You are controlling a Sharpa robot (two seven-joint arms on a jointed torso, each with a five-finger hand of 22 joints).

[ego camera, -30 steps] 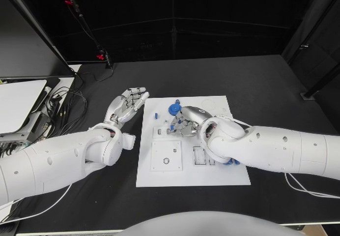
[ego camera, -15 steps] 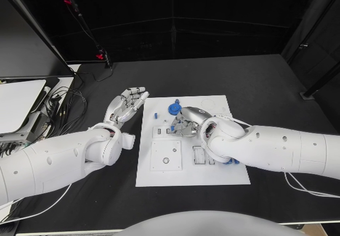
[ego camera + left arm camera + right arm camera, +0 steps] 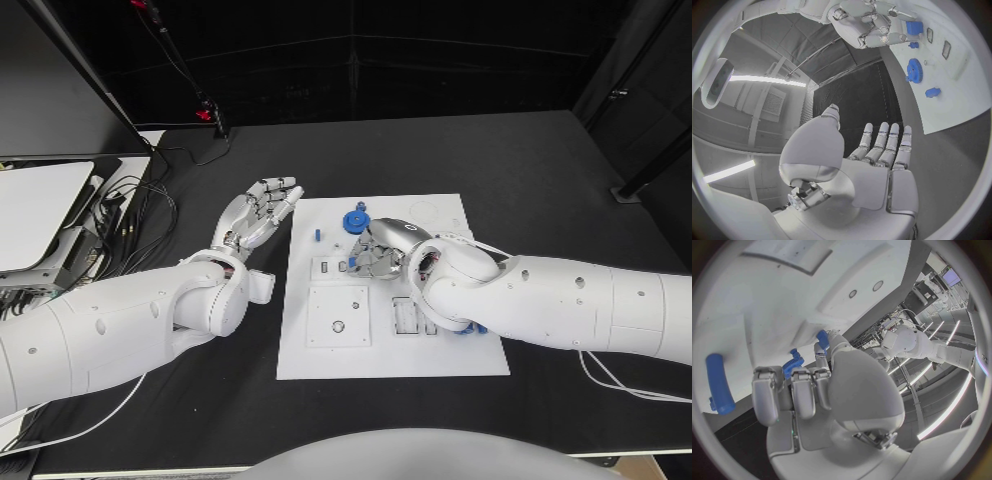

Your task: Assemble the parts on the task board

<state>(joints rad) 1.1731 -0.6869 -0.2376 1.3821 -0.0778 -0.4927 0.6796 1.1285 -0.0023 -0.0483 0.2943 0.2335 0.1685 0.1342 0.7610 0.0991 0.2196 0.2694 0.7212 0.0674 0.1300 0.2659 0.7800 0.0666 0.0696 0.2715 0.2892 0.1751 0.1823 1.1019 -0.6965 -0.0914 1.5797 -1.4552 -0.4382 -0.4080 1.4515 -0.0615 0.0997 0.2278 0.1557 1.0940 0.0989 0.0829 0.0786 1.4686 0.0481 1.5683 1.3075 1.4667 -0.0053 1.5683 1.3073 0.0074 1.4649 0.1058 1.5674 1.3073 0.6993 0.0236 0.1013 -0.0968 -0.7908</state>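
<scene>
The white task board lies mid-table. My right hand rests on its upper middle with the fingers curled down around a small blue part; the left wrist view shows that part at the fingertips. Just beyond the hand a blue gear stands on the board, also seen as the gear. A short blue peg lies near the board's left edge, the same peg in the left wrist view. My left hand is held open above the black table left of the board, fingers straight and holding nothing.
The board carries raised white blocks with slots and holes. Another blue piece peeks out under my right forearm. Cables and a white device sit at the table's left edge.
</scene>
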